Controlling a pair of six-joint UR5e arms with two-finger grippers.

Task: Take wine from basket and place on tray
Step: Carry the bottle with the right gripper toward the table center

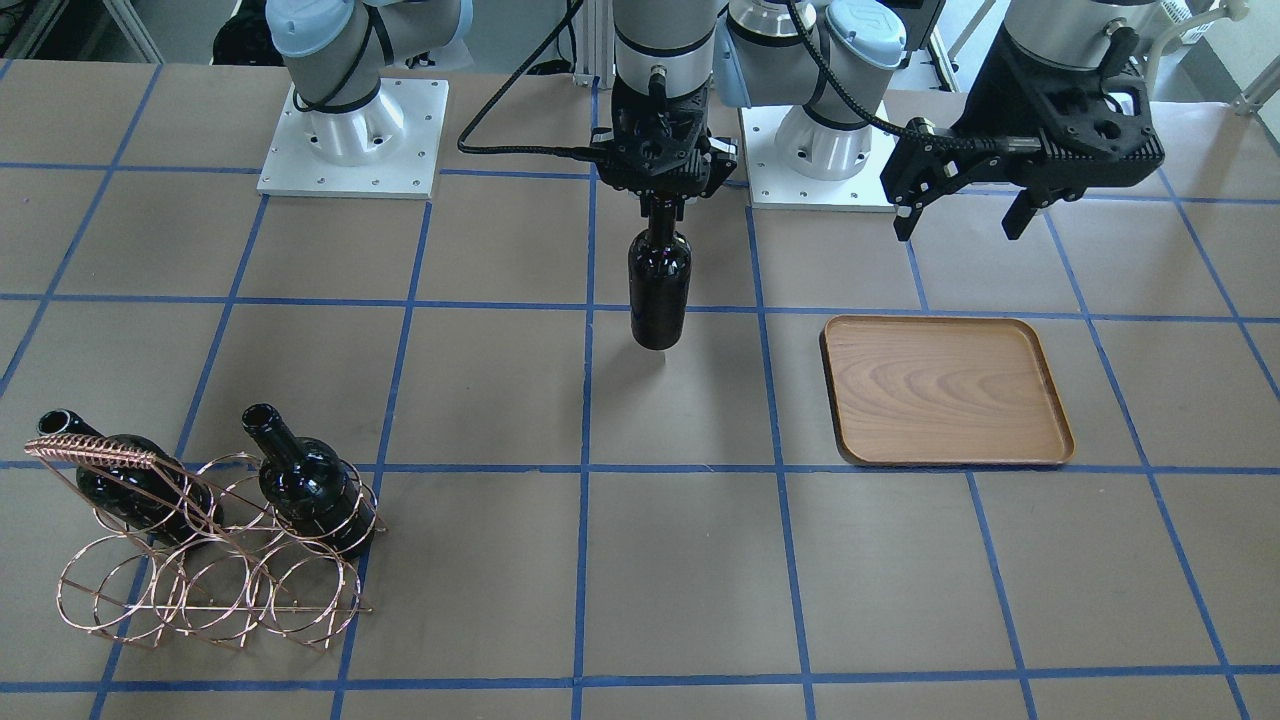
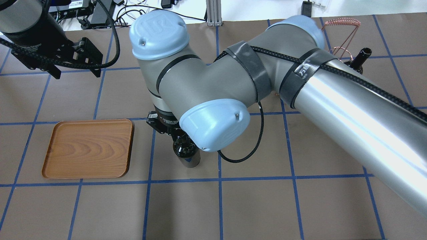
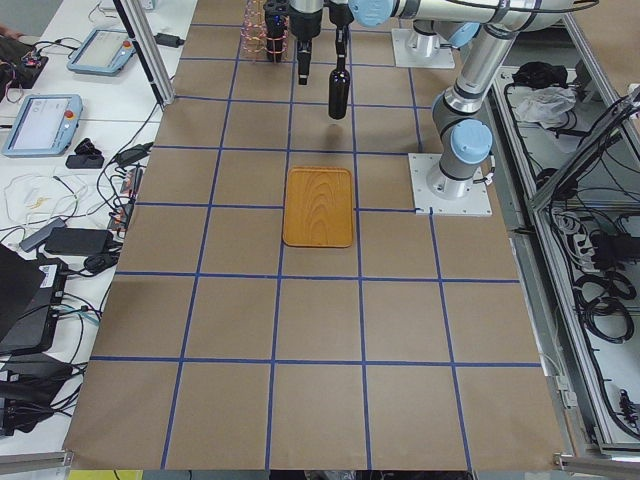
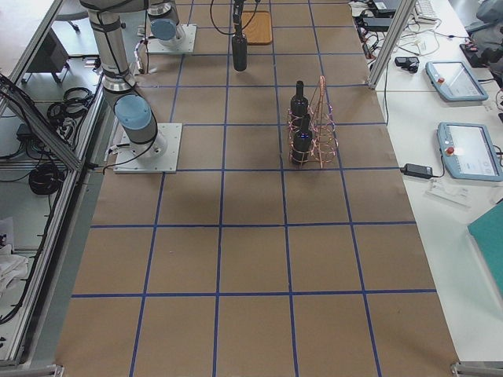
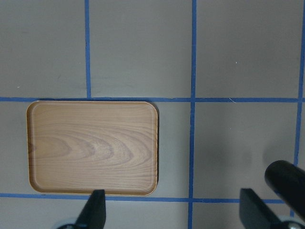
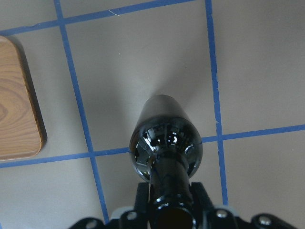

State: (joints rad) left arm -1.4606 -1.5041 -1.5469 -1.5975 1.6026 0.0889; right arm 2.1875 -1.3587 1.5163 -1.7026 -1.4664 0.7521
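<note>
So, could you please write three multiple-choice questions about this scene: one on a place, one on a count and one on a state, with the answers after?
1. Where is the wine that the right gripper holds?
A. In the basket
B. Over bare table, between the basket and the tray
C. On the tray

2. How many other bottles lie in the basket?
A. Three
B. One
C. Two

3. How do the jaws of the left gripper stand?
A. Open and empty
B. Shut on a bottle
C. Shut on the tray's rim

Answers:
1 B: the wine hangs upright by its neck beside the tray, which holds nothing.
2 C: two dark bottles show in the wire loops.
3 A: the front-facing view shows the jaws spread with nothing between them.
</note>
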